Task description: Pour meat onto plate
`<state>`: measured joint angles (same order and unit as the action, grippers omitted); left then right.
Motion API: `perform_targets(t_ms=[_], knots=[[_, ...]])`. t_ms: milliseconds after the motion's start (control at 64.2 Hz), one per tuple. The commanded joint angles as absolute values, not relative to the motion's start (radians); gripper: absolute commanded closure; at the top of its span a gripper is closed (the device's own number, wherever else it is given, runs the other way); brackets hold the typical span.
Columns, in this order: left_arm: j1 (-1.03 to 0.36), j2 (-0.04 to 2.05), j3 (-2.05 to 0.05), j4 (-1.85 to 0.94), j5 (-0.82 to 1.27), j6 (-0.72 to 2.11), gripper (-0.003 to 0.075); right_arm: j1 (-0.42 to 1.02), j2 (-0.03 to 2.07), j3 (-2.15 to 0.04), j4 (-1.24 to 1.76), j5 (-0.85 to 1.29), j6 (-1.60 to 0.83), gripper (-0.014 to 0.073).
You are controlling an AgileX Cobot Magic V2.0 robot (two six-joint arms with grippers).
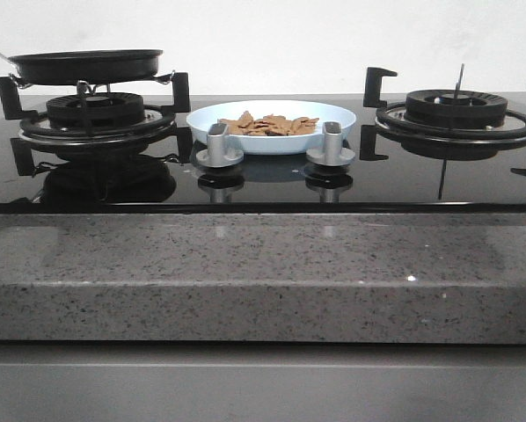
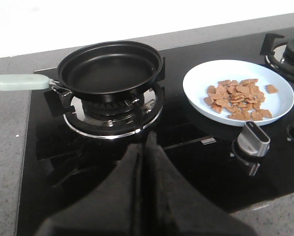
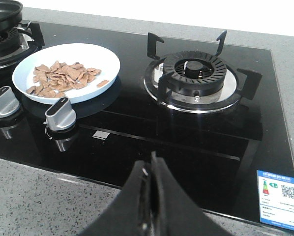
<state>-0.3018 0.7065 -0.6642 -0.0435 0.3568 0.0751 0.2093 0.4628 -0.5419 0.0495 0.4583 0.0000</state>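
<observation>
Meat (image 1: 269, 124) heaped in pale-blue plate (image 1: 212, 117) at centre of black glass hob (image 1: 263, 180), btwn the two burners & just behind the two knobs (image 1: 219, 145), empty black frying pan (image 2: 110, 69) on left burner (image 1: 94, 114), left gripper (image 2: 146, 147) & right gripper (image 3: 153, 169) both closed on nothing, near edge.

Black frying pan (image 1: 85, 65) on left burner (image 1: 96, 112), right burner (image 1: 456, 107) bare, 2 silver knobs (image 1: 219, 145)
</observation>
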Motion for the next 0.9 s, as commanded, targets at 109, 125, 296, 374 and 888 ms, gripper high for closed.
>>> perform_targets(t_ms=[109, 125, 296, 374, 888], knots=[[-0.31, 0.56, -0.533, -0.02, 0.17, 0.065, 0.0741, 0.212, 0.465, -0.566, 0.041, 0.382, -0.01, 0.0652], [-0.31, 0.539, -0.517, -0.02, 0.16, 0.065, 0.0741, 0.212, 0.465, -0.566, 0.041, 0.382, -0.01, 0.0652], [-0.254, 0.338, -0.328, -0.017, 0.116, 0.065, 0.0741, 0.212, 0.465, -0.566, 0.041, 0.382, -0.01, 0.0652], [-0.199, 0.251, -0.269, -0.017, 0.121, 0.065, 0.0741, 0.212, 0.465, -0.566, 0.041, 0.382, -0.01, 0.0652], [-0.052, -0.021, -0.043, -0.013, 0.161, 0.065, 0.0741, 0.212, 0.465, -0.566, 0.041, 0.383, -0.01, 0.0652]])
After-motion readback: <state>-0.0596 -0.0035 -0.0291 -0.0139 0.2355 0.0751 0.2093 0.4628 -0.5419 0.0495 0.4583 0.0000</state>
